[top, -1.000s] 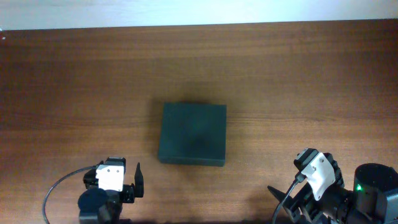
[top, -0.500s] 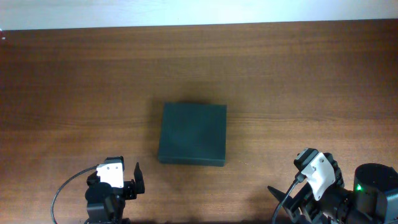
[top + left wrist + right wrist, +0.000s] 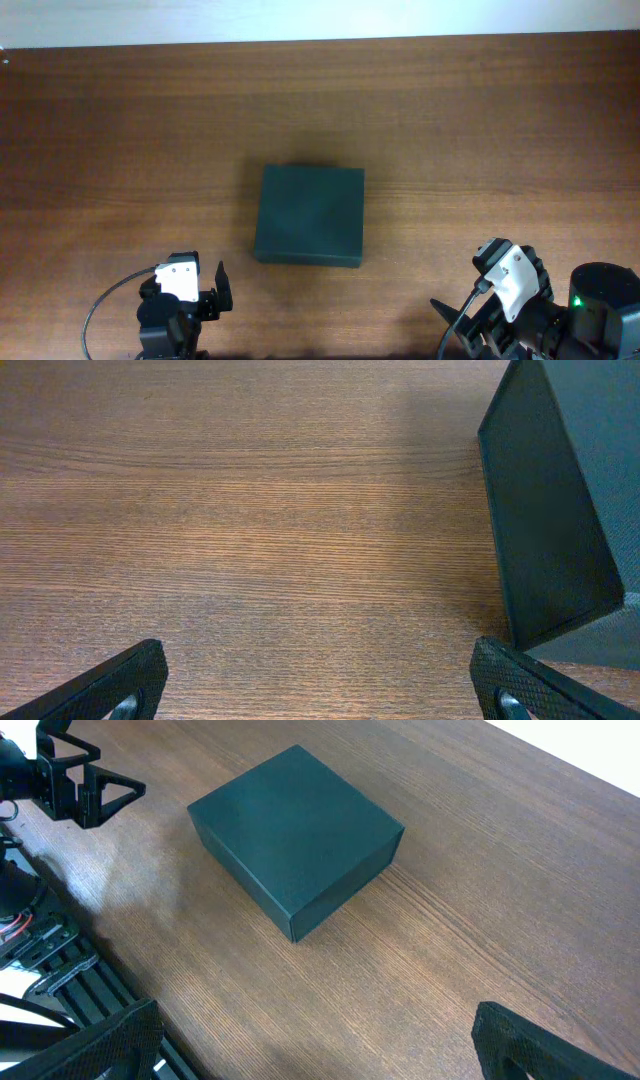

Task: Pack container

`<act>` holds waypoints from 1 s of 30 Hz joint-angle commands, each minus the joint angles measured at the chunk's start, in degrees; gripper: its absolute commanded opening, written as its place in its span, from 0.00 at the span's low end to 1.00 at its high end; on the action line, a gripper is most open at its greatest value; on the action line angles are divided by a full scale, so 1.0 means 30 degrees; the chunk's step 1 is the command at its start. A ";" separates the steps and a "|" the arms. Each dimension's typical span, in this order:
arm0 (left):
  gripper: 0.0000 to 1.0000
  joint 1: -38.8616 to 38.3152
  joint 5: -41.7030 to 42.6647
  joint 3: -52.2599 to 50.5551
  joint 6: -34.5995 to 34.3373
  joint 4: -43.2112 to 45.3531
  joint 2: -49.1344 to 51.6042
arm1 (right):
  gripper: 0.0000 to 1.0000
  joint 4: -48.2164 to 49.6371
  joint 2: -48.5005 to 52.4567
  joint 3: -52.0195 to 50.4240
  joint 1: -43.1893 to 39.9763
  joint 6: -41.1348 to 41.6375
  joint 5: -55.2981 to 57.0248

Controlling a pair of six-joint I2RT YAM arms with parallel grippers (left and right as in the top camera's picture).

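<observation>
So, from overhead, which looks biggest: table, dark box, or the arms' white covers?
1. Table.
2. Dark box.
3. Left arm's white cover and right arm's white cover: roughly alike, and nearer the camera, so unranked.

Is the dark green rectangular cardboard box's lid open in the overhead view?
No, the dark green rectangular cardboard box shows a flat, closed top.
</observation>
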 commanded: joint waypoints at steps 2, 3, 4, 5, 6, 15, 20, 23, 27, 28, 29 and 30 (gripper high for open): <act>0.99 0.0095 -0.0058 -0.0226 -0.0197 0.0087 -0.0270 | 0.99 0.0058 -0.0073 -0.0029 0.0102 0.0160 -0.0044; 0.99 0.0095 -0.0058 -0.0226 -0.0197 0.0087 -0.0270 | 0.99 0.0058 -0.0073 -0.0029 0.0102 0.0160 -0.0044; 0.99 0.0095 -0.0058 -0.0226 -0.0197 0.0087 -0.0270 | 0.99 0.0058 -0.0073 -0.0029 0.0102 0.0160 -0.0044; 0.99 0.0095 -0.0058 -0.0226 -0.0197 0.0095 -0.0270 | 0.99 0.0058 -0.0073 -0.0029 0.0102 0.0160 -0.0044; 0.99 0.0095 -0.0058 -0.0226 -0.0197 0.0087 -0.0270 | 0.99 0.0058 -0.0080 -0.0029 0.0102 0.0160 -0.0044; 0.99 0.0095 -0.0058 -0.0226 -0.0197 0.0087 -0.0270 | 0.99 0.2120 -0.1894 -0.2259 -0.0736 0.0160 0.2244; 0.99 0.0095 -0.0058 -0.0226 -0.0197 0.0087 -0.0270 | 0.99 0.5850 -0.4794 -0.7053 -0.1676 0.0160 0.3242; 0.99 0.0095 -0.0058 -0.0226 -0.0197 0.0087 -0.0270 | 0.99 0.7402 -0.6419 -0.9930 -0.2273 0.0175 0.3228; 0.99 0.0095 -0.0058 -0.0226 -0.0197 0.0095 -0.0270 | 0.99 0.9311 -0.7854 -1.2947 -0.3133 0.2514 0.3847; 0.99 0.0095 -0.0058 -0.0226 -0.0197 0.0095 -0.0270 | 0.99 0.9712 -0.8131 -1.3529 -0.3322 0.3402 0.4146; 0.99 0.0095 -0.0058 -0.0226 -0.0197 0.0087 -0.0270 | 0.99 1.0032 -0.8422 -1.4069 -0.3468 0.4124 0.4313; 0.99 0.0095 -0.0058 -0.0226 -0.0197 0.0095 -0.0270 | 0.99 1.0316 -0.8772 -1.4637 -0.3621 0.4575 0.4379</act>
